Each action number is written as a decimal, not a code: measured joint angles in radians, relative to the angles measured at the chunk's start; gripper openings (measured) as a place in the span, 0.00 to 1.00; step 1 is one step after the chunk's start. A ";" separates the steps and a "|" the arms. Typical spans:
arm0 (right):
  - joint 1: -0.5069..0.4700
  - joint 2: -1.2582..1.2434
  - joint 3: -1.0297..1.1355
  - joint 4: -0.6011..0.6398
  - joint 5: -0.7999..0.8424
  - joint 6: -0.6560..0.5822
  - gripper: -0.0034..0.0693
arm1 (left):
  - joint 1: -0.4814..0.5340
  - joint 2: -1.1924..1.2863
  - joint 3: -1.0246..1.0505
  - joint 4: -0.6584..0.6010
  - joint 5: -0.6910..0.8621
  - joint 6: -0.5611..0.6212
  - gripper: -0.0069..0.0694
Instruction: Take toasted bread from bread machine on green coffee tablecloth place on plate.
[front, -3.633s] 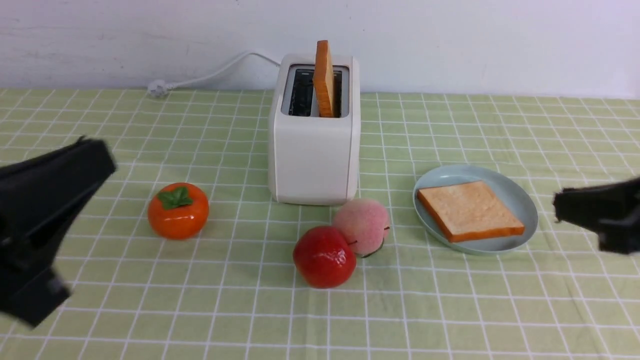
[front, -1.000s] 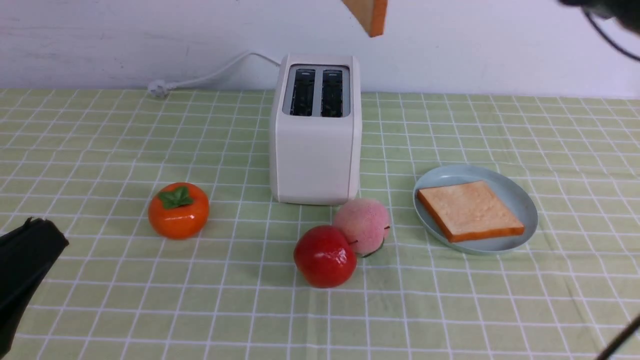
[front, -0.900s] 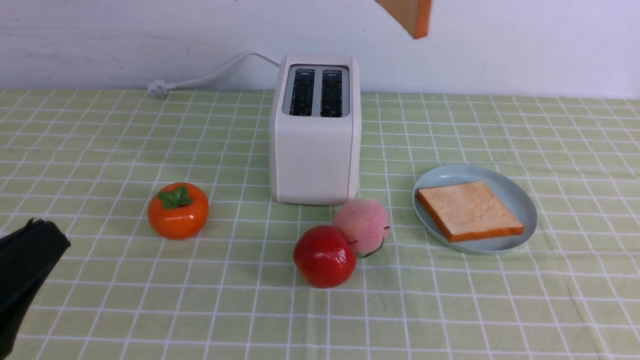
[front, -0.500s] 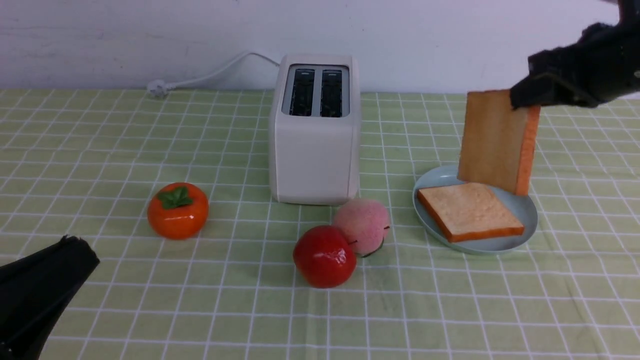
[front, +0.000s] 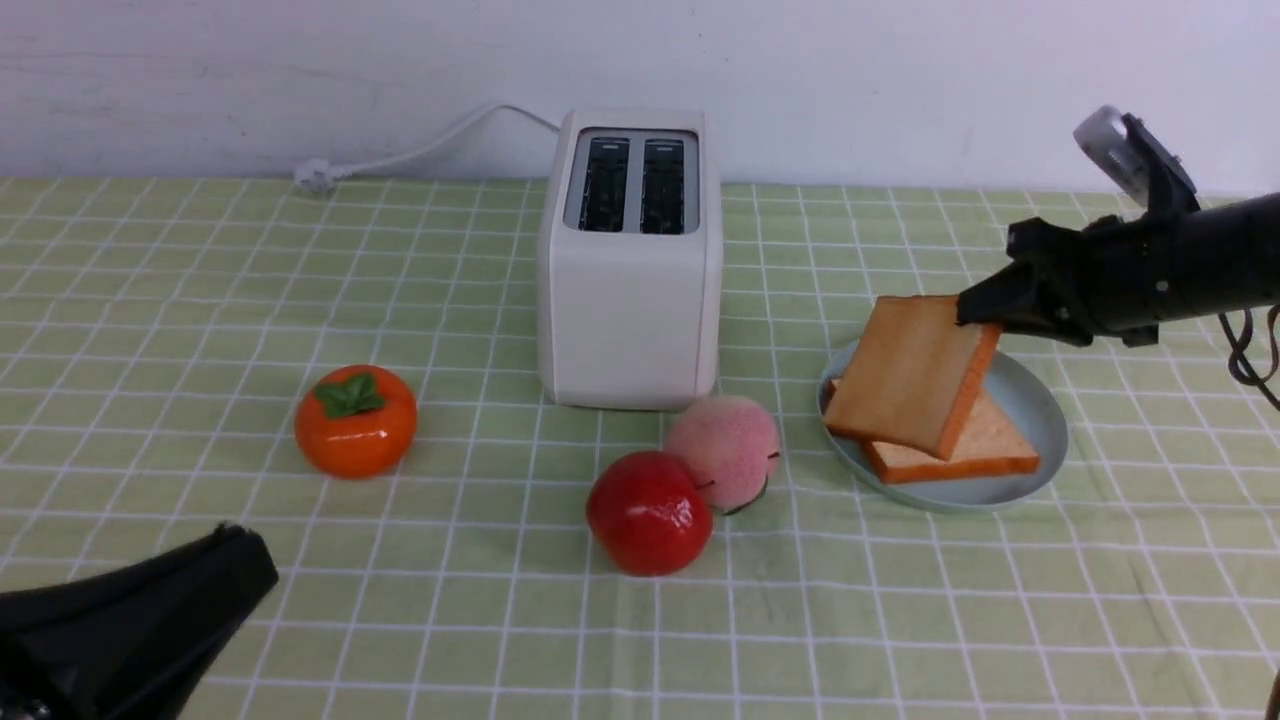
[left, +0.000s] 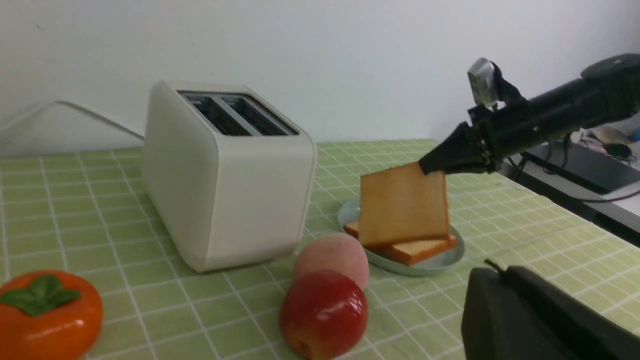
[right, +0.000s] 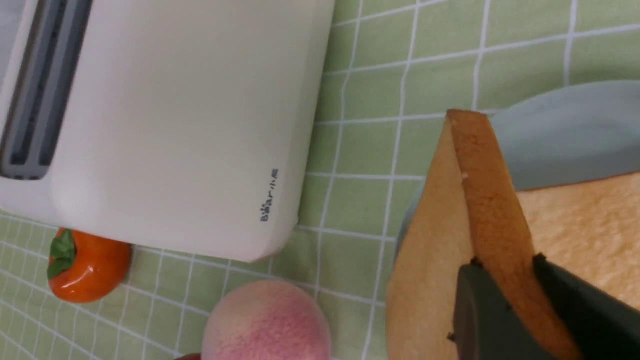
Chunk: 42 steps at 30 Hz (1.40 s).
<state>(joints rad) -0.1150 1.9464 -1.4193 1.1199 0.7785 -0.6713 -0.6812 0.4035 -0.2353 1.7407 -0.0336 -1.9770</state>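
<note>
My right gripper (front: 968, 312) is shut on the top edge of one slice of toasted bread (front: 910, 375). That slice leans tilted over the plate (front: 1025, 388), and its lower edge looks to be resting on a second slice (front: 990, 452) lying flat there. In the right wrist view the fingers (right: 505, 262) clamp the orange crust (right: 480, 190) above the flat slice (right: 585, 220). The bread machine (front: 630, 290) stands on the green coffee tablecloth (front: 400, 610) with both slots empty. My left gripper (front: 240, 545) is shut and empty, low at the near left.
An orange persimmon (front: 356, 420) lies left of the toaster. A red apple (front: 648, 512) and a pink peach (front: 722, 440) sit in front of it, close to the plate's left rim. The white power cord (front: 420, 150) runs along the back wall.
The right gripper has lowered the slice from upright above the plate to a tilt over the flat slice. The left gripper has crept a little to the right.
</note>
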 joint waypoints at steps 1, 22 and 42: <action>0.000 0.008 0.000 0.003 -0.011 0.000 0.21 | 0.000 0.004 0.010 0.000 -0.007 -0.004 0.07; -0.078 -0.076 -0.032 -0.307 -0.017 0.090 0.74 | 0.000 0.018 0.099 0.003 -0.021 -0.015 0.09; -0.104 -1.013 0.403 -0.538 0.289 0.233 0.05 | 0.000 0.018 0.099 0.003 -0.021 -0.015 0.11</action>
<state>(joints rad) -0.2186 0.9334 -1.0161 0.5816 1.0671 -0.4385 -0.6812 0.4213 -0.1367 1.7438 -0.0546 -1.9923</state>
